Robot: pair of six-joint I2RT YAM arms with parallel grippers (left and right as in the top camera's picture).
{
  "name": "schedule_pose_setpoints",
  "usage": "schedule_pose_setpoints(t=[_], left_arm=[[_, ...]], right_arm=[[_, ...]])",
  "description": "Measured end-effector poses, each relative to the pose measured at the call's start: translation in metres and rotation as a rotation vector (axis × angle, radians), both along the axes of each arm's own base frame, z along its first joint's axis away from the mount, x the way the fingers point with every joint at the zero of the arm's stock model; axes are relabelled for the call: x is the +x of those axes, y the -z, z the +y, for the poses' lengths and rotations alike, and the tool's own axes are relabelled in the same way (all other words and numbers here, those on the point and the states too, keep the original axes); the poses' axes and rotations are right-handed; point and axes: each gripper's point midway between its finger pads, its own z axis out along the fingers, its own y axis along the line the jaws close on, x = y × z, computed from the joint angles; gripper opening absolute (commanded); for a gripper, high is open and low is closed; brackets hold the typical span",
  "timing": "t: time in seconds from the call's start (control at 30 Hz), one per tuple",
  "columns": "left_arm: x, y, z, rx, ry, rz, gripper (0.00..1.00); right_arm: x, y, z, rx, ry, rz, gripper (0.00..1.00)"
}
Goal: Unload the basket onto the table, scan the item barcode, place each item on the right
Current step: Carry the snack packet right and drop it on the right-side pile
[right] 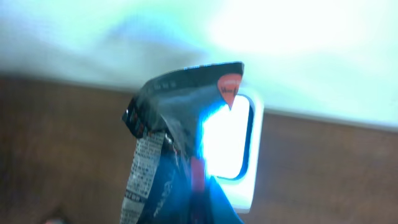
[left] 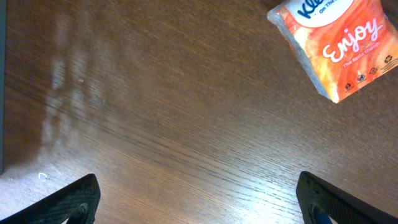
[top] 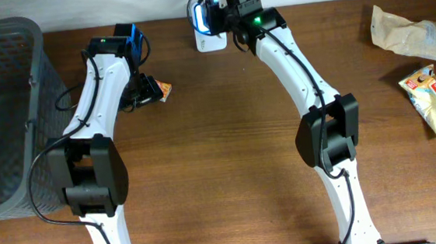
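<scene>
Matt wood-grain table (left: 155, 124), glossy plastic tissue pack (left: 336, 43), perhaps foil packet (right: 168, 106)

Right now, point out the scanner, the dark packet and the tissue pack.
scanner (right: 229, 146), right wrist view, lit window.
dark packet (right: 168, 102), right wrist view, crumpled top.
tissue pack (left: 339, 46), left wrist view, orange face.

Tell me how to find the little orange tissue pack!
Start at the big gray basket on the left of the wooden table, then go right, past the white left arm. The tissue pack lies just beyond it. It is small, bright orange and white with "Enjoy" printed on it, and sits alone, far from the other packets at the right edge.
</scene>
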Motion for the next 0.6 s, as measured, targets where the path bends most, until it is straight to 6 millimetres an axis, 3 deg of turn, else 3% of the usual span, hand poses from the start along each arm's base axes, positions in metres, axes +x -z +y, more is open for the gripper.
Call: schedule_pose_setpoints(t=[0.2,0.6], left_arm=[[0.0,0.0,0.0,0.0,0.0,0.0,0.99],[0.0,0.0,0.0,0.0,0.0,0.0,0.99]], right_arm=[[0.016,-0.017,-0.011,-0.064,0.091,-0.117,0.04],[0.007,0.029,-0.02,-0.164,0.108,-0.006,0.04]])
